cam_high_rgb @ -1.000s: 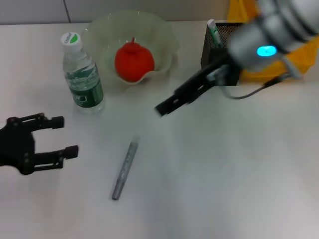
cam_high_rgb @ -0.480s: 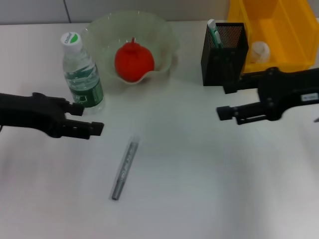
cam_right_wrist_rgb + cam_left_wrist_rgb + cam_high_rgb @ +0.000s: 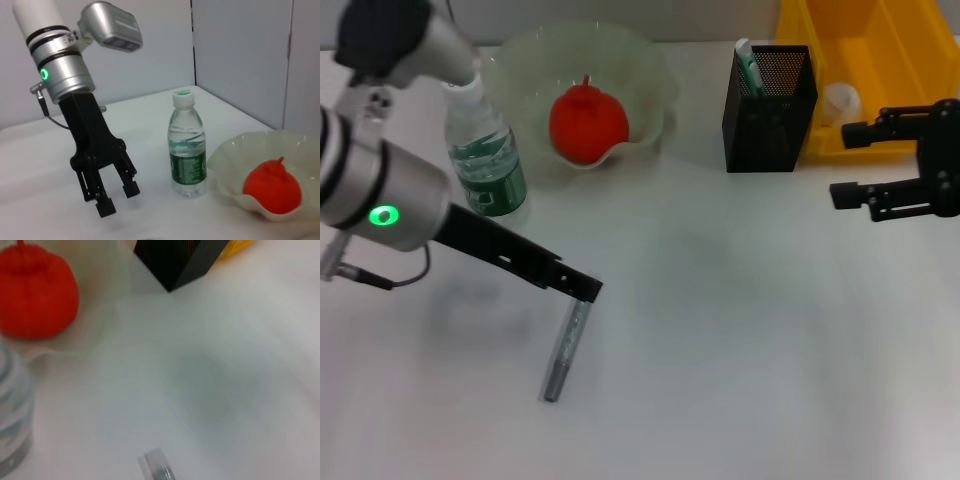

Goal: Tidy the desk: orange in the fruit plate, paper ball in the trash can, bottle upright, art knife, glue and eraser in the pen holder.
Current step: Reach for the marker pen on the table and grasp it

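Note:
The grey art knife (image 3: 565,345) lies flat on the desk (image 3: 740,330), and its end shows in the left wrist view (image 3: 157,471). My left gripper (image 3: 578,286) hangs just over the knife's far end; the right wrist view shows this left gripper (image 3: 118,198) open and empty. The orange (image 3: 588,122) sits in the fruit plate (image 3: 650,70). Left of the plate, the bottle (image 3: 485,165) stands upright. A green-and-white stick (image 3: 748,65), probably the glue, pokes out of the pen holder (image 3: 768,110). The paper ball (image 3: 840,100) lies in the trash can (image 3: 895,40). My right gripper (image 3: 845,163) is open beside the can. The eraser is out of view.
The pen holder and trash can stand close together at the back right, with the right arm just in front of them. My left arm's silver forearm (image 3: 380,190) reaches in over the desk's left side, close in front of the bottle.
My left arm swung in from the left edge, and its gripper dropped over the knife's far end. My right gripper pulled back from the middle to the right, beside the trash can.

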